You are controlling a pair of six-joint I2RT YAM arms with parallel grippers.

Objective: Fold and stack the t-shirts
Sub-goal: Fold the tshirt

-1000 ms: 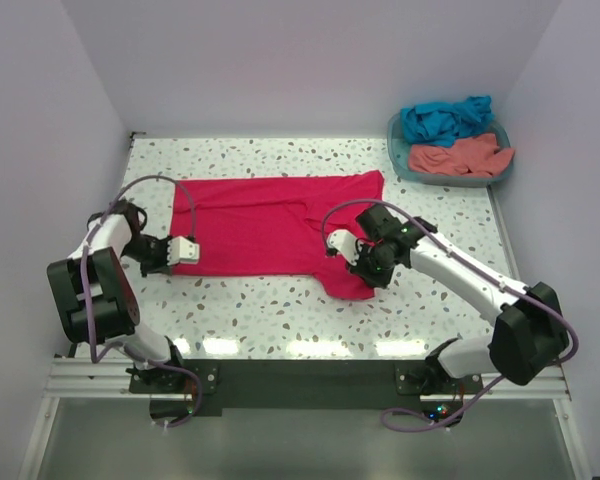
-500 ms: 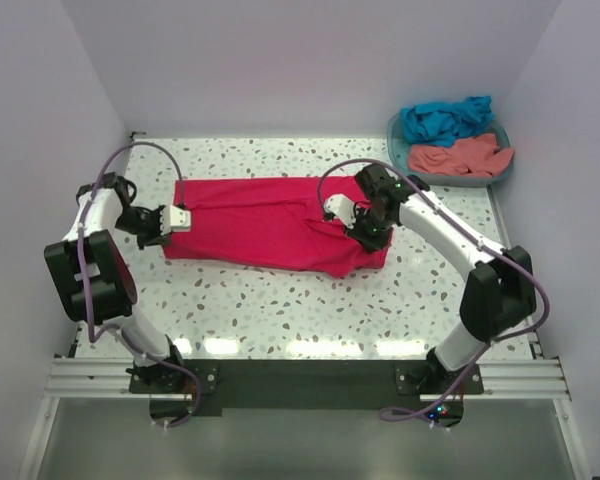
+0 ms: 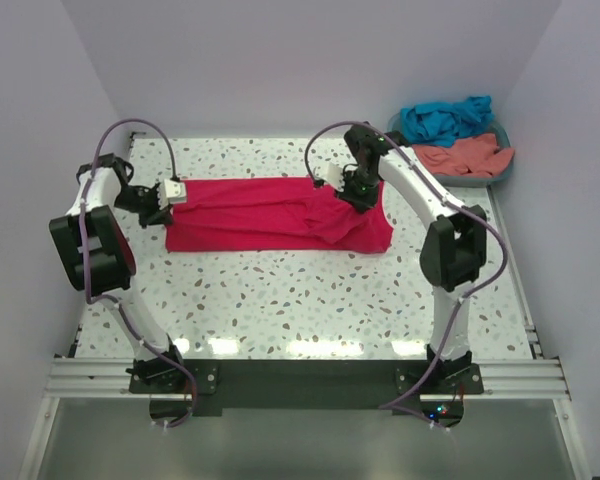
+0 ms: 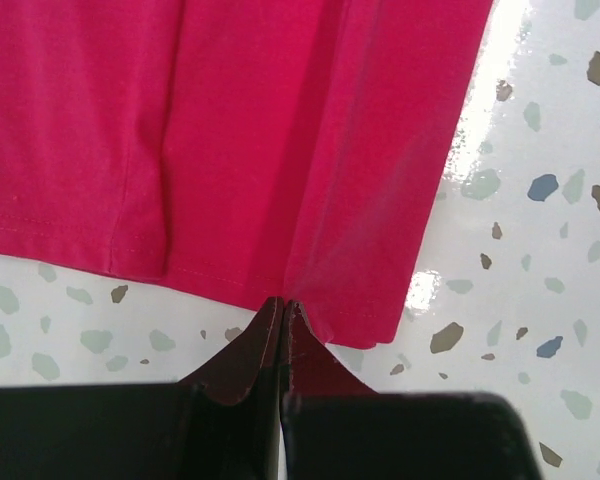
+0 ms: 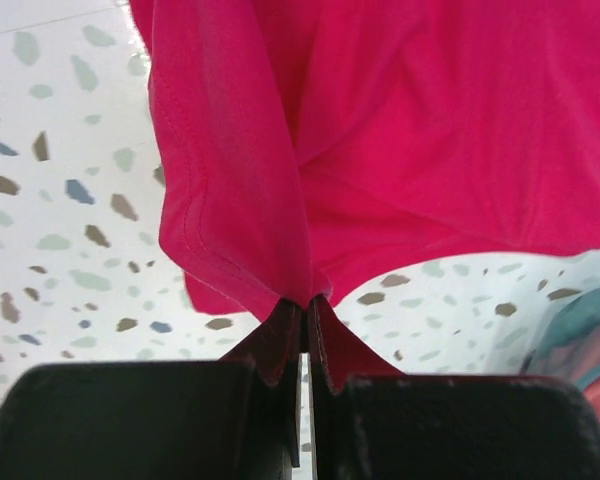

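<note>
A crimson-pink t-shirt (image 3: pixel 250 215) lies across the far half of the table, folded into a long band. My left gripper (image 3: pixel 172 203) is at its left end and is shut on the shirt's hem (image 4: pixel 283 303). At the right end, my right gripper (image 3: pixel 352 192) is shut on a bunched fold of the same shirt (image 5: pixel 307 300), and cloth hangs down from the closed jaws. The teal-blue t-shirt (image 3: pixel 445 118) and the salmon-coral t-shirt (image 3: pixel 460 155) lie crumpled in the basket.
A teal plastic basket (image 3: pixel 458 182) stands in the far right corner, close to the right arm's elbow. White walls close in the table on the left, back and right. Speckled tabletop (image 3: pixel 300 300) stretches between the shirt and the arm bases.
Both grippers moved away from the near side toward the back, carrying the shirt's near edge over it. The shirt now lies as a narrower band, farther back.
</note>
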